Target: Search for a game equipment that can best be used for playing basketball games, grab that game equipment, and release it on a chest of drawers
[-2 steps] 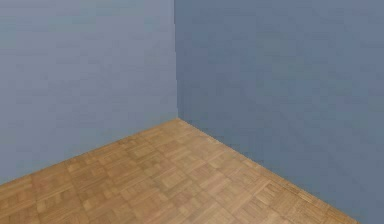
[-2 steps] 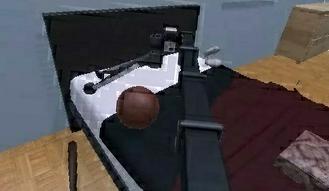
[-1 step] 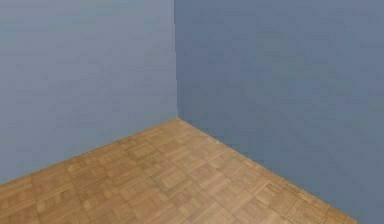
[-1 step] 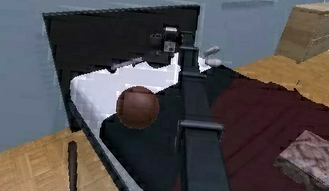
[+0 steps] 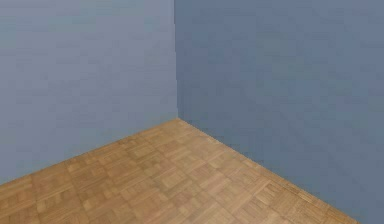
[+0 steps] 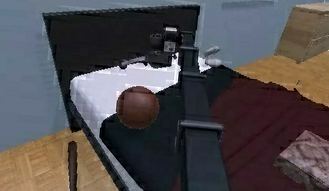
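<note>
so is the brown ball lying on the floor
No, the brown ball rests on the bed, up against the white pillow.

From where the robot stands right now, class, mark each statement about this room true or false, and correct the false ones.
1. A round brown ball lies on the bed. True.
2. The forward view's walls are green. False: the walls are blue and meet in a corner.
3. A wooden chest of drawers stands beyond the bed. True.
4. The dark stick lies on the bed. False: the stick lies on the wooden floor beside the bed.
5. The arm reaches out over the bed. True.
</note>
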{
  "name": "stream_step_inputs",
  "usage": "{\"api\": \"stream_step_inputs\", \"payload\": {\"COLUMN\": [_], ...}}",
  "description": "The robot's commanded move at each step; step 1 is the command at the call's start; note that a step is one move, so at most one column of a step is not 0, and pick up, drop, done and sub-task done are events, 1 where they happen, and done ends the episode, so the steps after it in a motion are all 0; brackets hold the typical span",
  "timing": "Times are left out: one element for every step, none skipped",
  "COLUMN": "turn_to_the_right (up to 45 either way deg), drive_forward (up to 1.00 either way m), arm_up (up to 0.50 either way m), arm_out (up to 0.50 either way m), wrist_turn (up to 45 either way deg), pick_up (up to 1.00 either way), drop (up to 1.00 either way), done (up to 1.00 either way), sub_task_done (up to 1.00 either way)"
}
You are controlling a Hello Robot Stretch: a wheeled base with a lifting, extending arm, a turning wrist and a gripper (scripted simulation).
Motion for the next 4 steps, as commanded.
{"api": "stream_step_inputs", "payload": {"turn_to_the_right": [0.0, 0.0, 0.0, 0.0], "drive_forward": [0.0, 0.0, 0.0, 0.0], "arm_up": [-0.3, 0.0, 0.1, 0.24], "arm_out": [0.0, 0.0, 0.0, 0.0], "wrist_turn": [0.0, 0.0, 0.0, 0.0], "pick_up": [0.0, 1.0, 0.0, 0.0], "drop": [0.0, 0.0, 0.0, 0.0], "done": [0.0, 0.0, 0.0, 0.0], "sub_task_done": [0.0, 0.0, 0.0, 0.0]}}
